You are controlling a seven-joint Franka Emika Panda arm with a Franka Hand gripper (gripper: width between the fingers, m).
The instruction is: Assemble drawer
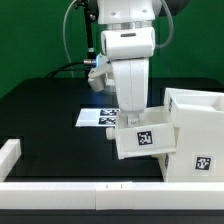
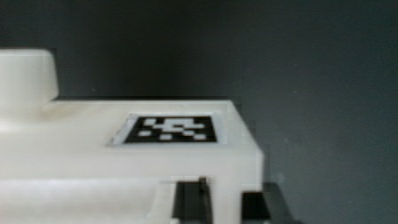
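Observation:
My gripper (image 1: 134, 120) hangs from the white arm and is shut on the wall of a small white drawer tray (image 1: 146, 139) with a black-and-white tag. It holds the tray tilted, against the open front of the large boxy housing (image 1: 200, 125) at the exterior view's right. In the wrist view the tray (image 2: 125, 160) fills the lower part, with its tag (image 2: 175, 130) facing up and a rounded white part (image 2: 27, 75) at one end. The dark fingers (image 2: 192, 200) straddle the tray's wall. The gripper (image 2: 226, 202) is closed on that wall. A second tray is not in view.
The marker board (image 1: 98, 117) lies flat on the black table behind the tray. Low white rails edge the table at the front (image 1: 90, 192) and at the exterior view's left (image 1: 10, 152). A green wall stands behind.

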